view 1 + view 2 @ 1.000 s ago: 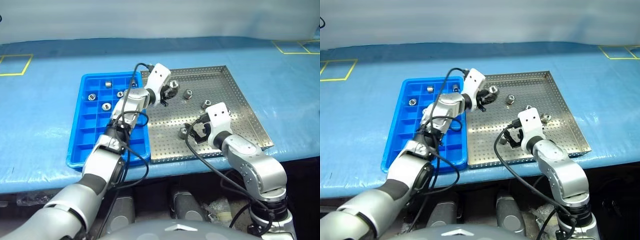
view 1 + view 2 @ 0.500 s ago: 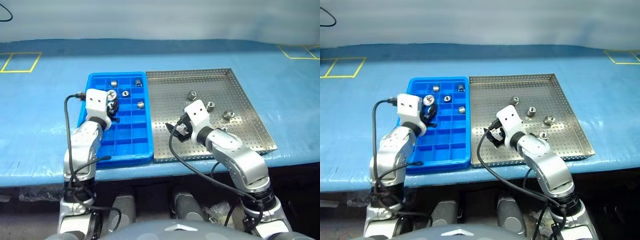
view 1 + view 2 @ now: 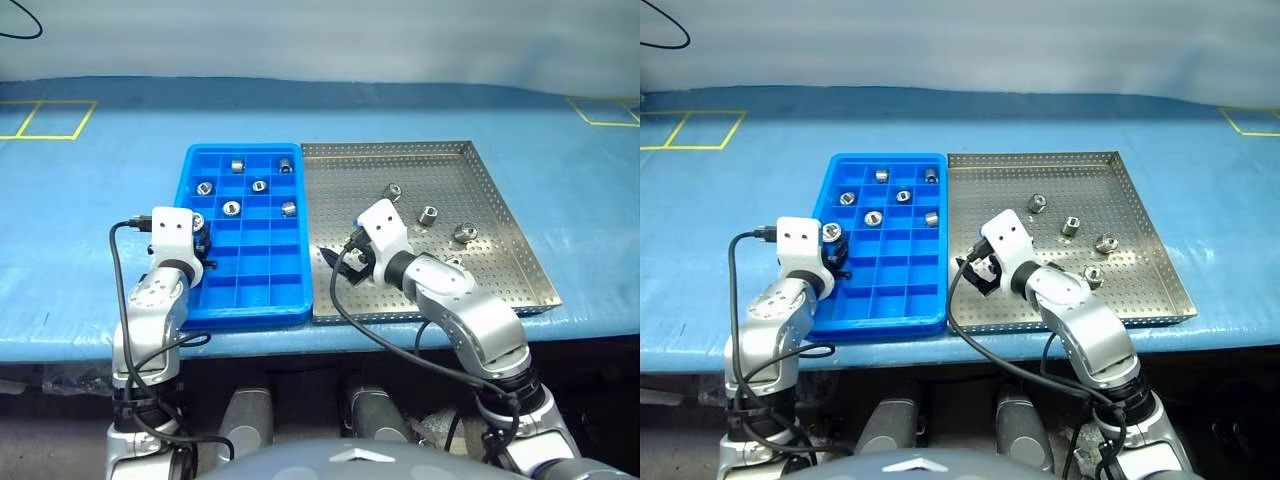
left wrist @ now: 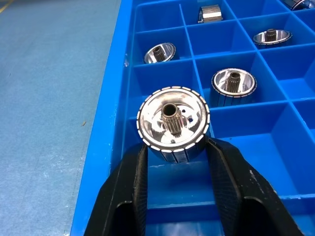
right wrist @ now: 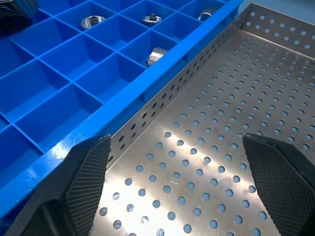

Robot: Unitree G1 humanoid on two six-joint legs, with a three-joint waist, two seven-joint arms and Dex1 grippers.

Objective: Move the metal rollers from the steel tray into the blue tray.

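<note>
Blue table cover (image 3: 90, 200) spans the whole frame. Steel tray (image 3: 500, 200) sits right of centre, blue tray (image 3: 190, 165) touching its left rim, centre-left of frame.

My right gripper (image 5: 182, 182) hangs low over the steel tray's lower-left corner, just beside the blue tray's wall, fingers (image 5: 86, 172) spread wide with nothing between them.

My left gripper (image 4: 174, 167) is at the blue tray's left column, lower-left of the grid, fingers (image 4: 123, 191) pressed against both sides of a roller (image 4: 173, 123); it sits end-up with its dark hole facing the wrist camera, at a compartment against the tray's left wall. Can't tell whether it's resting on the floor yet.

Six more rollers (image 3: 232, 208) lie in the blue tray's upper rows, one per compartment. Four rollers (image 3: 428, 215) are in the steel tray, right half, well apart from my right gripper.
</note>
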